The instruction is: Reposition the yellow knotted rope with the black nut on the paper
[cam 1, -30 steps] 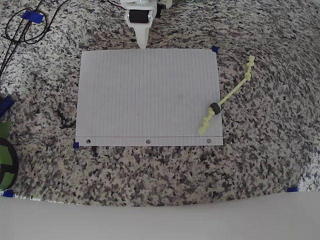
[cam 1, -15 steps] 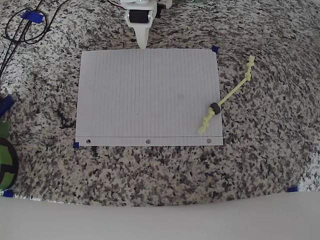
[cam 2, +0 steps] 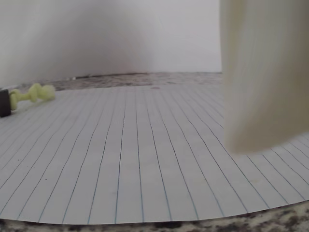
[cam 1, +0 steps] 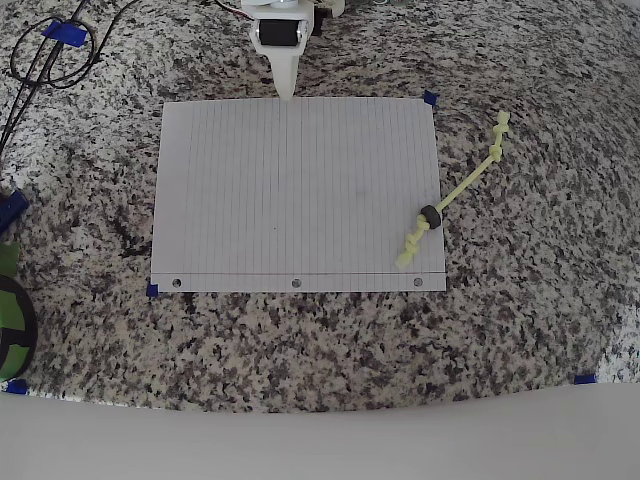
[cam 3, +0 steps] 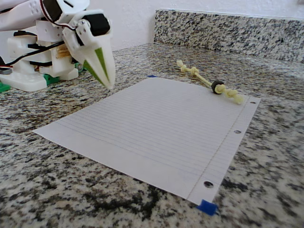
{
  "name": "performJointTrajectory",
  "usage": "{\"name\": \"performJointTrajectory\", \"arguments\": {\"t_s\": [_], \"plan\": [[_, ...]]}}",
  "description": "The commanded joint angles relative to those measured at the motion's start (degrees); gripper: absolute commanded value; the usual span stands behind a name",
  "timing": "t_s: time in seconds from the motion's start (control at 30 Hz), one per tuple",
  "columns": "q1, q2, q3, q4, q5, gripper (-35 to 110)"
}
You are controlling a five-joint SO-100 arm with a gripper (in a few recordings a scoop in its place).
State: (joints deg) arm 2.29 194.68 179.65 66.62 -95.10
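Still, nothing has moved: our gripper (cam 3: 105, 78) hangs closed and empty; the rope (cam 1: 452, 196) lies well apart, half off the paper (cam 1: 290, 190).

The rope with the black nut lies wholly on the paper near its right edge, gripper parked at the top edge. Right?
Not wholly. In the overhead view only the rope's lower end and the black nut lie on the paper; the rest trails onto the granite. The gripper is at the top edge.

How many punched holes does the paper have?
3, all along the paper's lower edge in the overhead view: left hole, middle hole, right hole near the rope's end.
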Motion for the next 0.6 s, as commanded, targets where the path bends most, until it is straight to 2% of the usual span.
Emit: {"name": "performJointTrajectory", "arguments": {"t_s": [0.0, 0.2, 0.57], "plan": [[0.35, -3.08, -3.96, -4.04, 0.09, 0], [0.00, -13.97, -12.83, -10.20, 0.18, 0], [-4.39, -48.87, -37.97, -10.28, 0.26, 0]]}}
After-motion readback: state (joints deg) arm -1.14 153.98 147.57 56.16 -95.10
